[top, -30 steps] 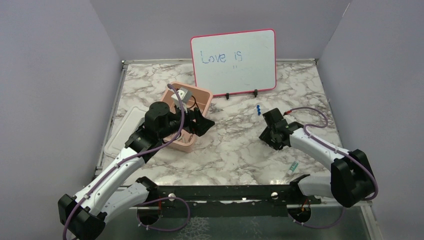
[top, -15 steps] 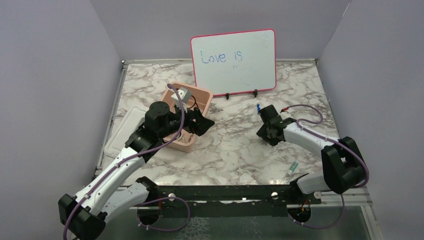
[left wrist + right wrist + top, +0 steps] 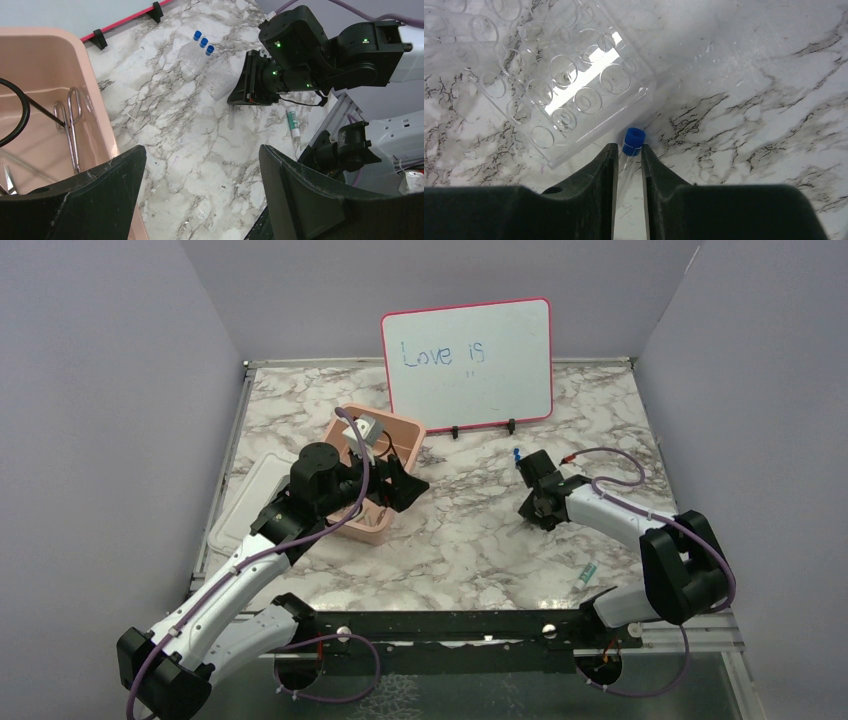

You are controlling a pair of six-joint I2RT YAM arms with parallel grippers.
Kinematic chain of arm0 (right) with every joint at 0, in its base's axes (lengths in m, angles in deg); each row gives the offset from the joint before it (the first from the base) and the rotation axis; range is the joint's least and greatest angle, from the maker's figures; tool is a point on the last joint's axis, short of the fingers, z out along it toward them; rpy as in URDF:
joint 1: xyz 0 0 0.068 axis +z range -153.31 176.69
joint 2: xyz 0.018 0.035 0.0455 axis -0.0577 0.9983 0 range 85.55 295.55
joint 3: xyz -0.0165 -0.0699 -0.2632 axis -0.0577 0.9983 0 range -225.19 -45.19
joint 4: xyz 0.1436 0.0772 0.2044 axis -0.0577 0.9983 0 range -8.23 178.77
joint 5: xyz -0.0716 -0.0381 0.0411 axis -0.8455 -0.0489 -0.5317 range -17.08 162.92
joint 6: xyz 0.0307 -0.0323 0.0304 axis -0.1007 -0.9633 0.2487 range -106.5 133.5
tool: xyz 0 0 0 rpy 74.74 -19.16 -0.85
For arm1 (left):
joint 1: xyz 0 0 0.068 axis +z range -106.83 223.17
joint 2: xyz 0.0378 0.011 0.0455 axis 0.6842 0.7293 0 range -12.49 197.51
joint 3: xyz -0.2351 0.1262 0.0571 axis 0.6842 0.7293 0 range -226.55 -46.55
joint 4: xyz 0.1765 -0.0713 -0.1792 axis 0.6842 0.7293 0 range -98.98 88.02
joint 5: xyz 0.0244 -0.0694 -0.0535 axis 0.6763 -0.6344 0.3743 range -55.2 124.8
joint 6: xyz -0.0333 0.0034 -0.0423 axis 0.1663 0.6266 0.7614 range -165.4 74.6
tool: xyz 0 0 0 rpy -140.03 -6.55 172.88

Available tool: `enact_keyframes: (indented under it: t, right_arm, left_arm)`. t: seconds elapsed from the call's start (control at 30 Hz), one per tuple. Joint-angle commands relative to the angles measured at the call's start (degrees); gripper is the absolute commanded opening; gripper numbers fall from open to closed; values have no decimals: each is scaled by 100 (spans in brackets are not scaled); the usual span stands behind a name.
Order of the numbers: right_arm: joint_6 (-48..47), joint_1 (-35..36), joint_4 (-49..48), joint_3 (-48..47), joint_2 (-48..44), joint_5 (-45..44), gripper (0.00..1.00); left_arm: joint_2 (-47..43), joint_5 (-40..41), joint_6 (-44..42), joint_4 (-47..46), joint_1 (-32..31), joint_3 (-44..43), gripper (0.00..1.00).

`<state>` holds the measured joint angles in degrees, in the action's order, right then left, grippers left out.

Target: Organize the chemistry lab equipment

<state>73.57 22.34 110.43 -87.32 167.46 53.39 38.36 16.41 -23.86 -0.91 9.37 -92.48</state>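
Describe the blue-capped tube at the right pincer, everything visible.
The blue-capped tube is a slim clear vial with a round blue cap on. It seems to lie on the marble table, its body running between the fingers of the right pincer, which are closing around it. The cap sits beside the edge of the clear rack; contact unclear.

White link shells and black joint housings are seen on the left arm (image 3: 232, 588) and the right arm (image 3: 615, 517). A lilac cable (image 3: 366, 465) is routed along each arm, and the right one is ended in a red-tipped plug (image 3: 575, 457). Green LEDs (image 3: 278, 44) are lit on the right wrist block. The fingers (image 3: 589, 197) are matte black and broad, and one is pierced by a round hole. The black base rail (image 3: 450, 625) is fixed with silver screws (image 3: 547, 628).
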Motion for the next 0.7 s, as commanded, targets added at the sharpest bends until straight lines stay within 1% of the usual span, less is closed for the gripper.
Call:
enact_keyframes:
  t: [0.0, 0.07, 0.13, 0.2, 0.3, 0.37, 0.5, 0.6, 0.67]
  right_arm:
    - [-256, -33, -39, -89, 224, 95, 30]
    - [-251, -31, 45, -154, 347, 84, 32]
    - [-219, -25, 125, -210, 476, 57, 31]
    - [-186, -25, 161, -228, 544, 40, 25]
    - [-101, -31, 133, -166, 390, 37, 18]
    - [-60, -32, 166, -139, 175, 32, 15]
    - [-180, -29, 243, -121, -416, 171, 13]
    - [-453, -25, 116, -72, -1085, 522, 11]
    - [-672, -25, -219, 53, -1599, 854, 9]
  left_arm:
    - [20, 55, -71, -60, 40, 42, 85]
    - [19, 40, -62, -61, 41, 43, 85]
    - [37, 29, -62, -61, 40, 41, 85]
    - [47, 29, -62, -61, 40, 48, 85]
    - [61, 37, -62, -61, 41, 45, 85]
    - [95, 25, -55, -70, 40, 51, 85]
    - [198, -129, 21, -144, 43, 72, 85]
    - [304, -293, 351, -185, 40, 12, 85]
    - [351, -422, 663, -339, 32, -3, 84]
